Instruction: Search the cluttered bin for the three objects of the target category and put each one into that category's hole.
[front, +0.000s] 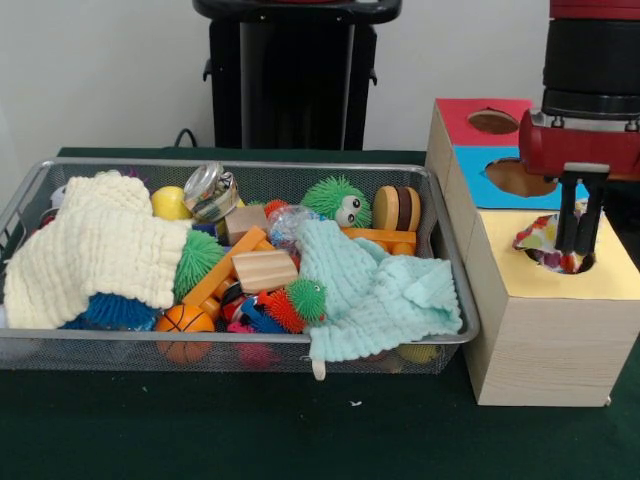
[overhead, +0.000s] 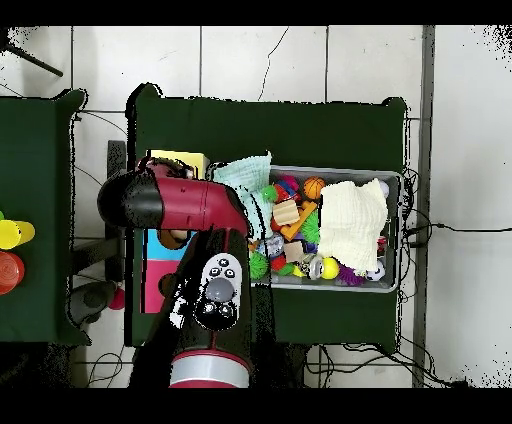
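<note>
Fingers (front: 578, 225) of the gripper (front: 578, 250) pinch a patterned cloth (front: 540, 240) over the yellow hole (front: 572, 262) of the wooden sorting box (front: 545, 320). Cloth appears light, limp; a bunched fold suits grasping. Wire bin (front: 455, 290) alongside holds further cloths, toys.

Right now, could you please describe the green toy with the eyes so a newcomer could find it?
Look in the wire mesh bin, along its far wall. The green spiky ball sits between a clear crumpled wrapper and a round wooden toy. It alone has big googly eyes.
</note>
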